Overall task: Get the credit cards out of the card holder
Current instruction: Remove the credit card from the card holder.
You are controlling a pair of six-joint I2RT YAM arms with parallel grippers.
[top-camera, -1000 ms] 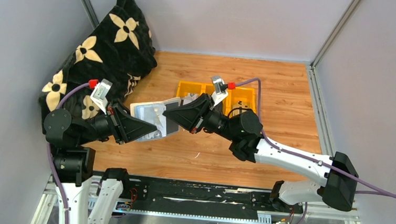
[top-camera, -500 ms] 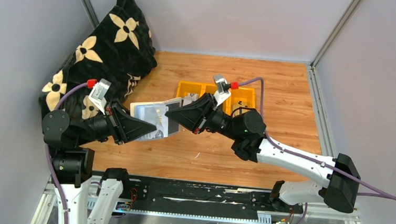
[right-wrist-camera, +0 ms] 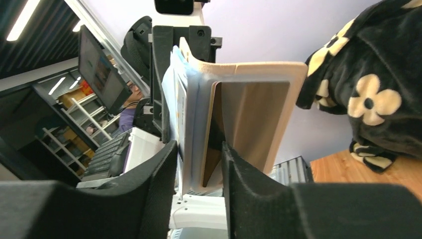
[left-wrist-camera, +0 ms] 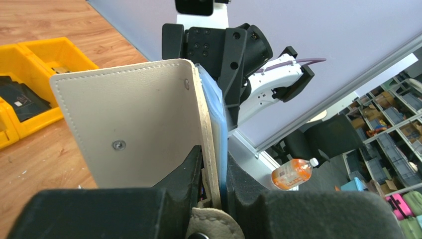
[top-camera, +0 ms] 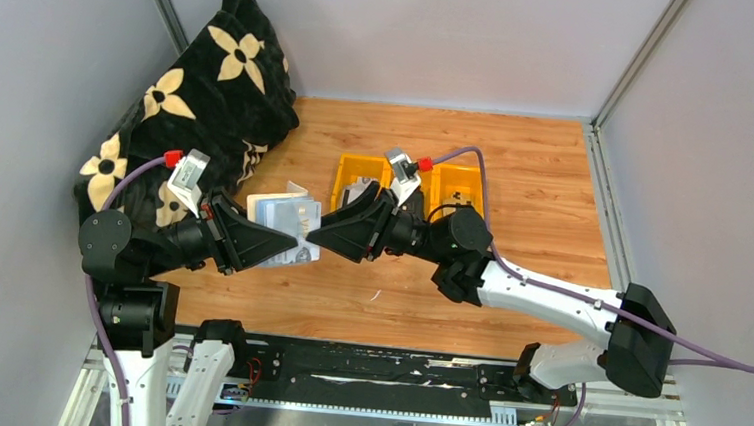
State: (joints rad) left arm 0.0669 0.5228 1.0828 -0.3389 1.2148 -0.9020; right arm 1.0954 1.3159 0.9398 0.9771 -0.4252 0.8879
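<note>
Card holder [top-camera: 280, 228] held up off the wooden table [top-camera: 545, 185], just left of the yellow bins [top-camera: 458, 175] and a little nearer to the arm bases. Opened like a small book, with the pale blue-grey inside turned upward in the top view. In the left wrist view, cream outside of the card holder [left-wrist-camera: 134, 124] with a stitched edge and two small round metal snaps. Credit cards [top-camera: 275, 212] visible only as pale sheets with dark markings inside the open cover; number not possible to tell. Left gripper [top-camera: 291, 243] reaching in from the side away from the yellow bins, fingers pressed firmly on the cover, one finger [left-wrist-camera: 191, 172] on the cream face and the other on the blue inner leaves. Right gripper [top-camera: 316, 237] reaching in from the side of the yellow bins, crossing just in front of them, tips almost meeting the left tips at the near corner of the holder. In the right wrist view, right gripper [right-wrist-camera: 199, 172] closing on a stack of pale blue leaves and a tan flap, one finger on each side of it. Dark flat item [left-wrist-camera: 20, 97] lying inside the yellow bins [left-wrist-camera: 54, 47]. Black blanket with cream flowers [top-camera: 212, 81] well to the left of the yellow bins, beyond the holder, heaped against the left wall.
</note>
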